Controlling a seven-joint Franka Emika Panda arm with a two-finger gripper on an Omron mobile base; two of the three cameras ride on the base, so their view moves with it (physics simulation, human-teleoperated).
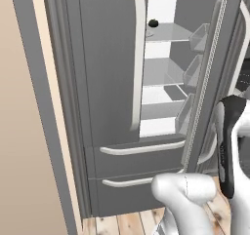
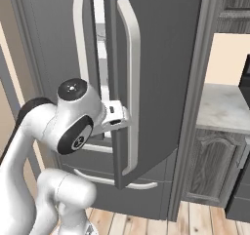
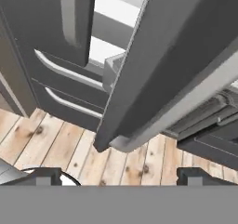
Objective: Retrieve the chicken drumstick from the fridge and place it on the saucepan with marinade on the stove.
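Observation:
The grey fridge stands before me with its left door shut and its right door swung partly open. White inner walls and grey shelves show through the gap. My gripper is open, with its two fingertips wide apart and nothing between them. In the hand view it sits just below the open door's bottom corner. In the right base view my hand is at the inner edge of that door, left of its long pale handle. The chicken drumstick, saucepan and marinade are out of view; only the stove's edge shows at the far right.
A small dark round fruit lies on the top shelf. Two drawers with pale handles close off the fridge's bottom. Door bins line the open door. A stone counter over grey cabinets is to the right. The floor is wood planks.

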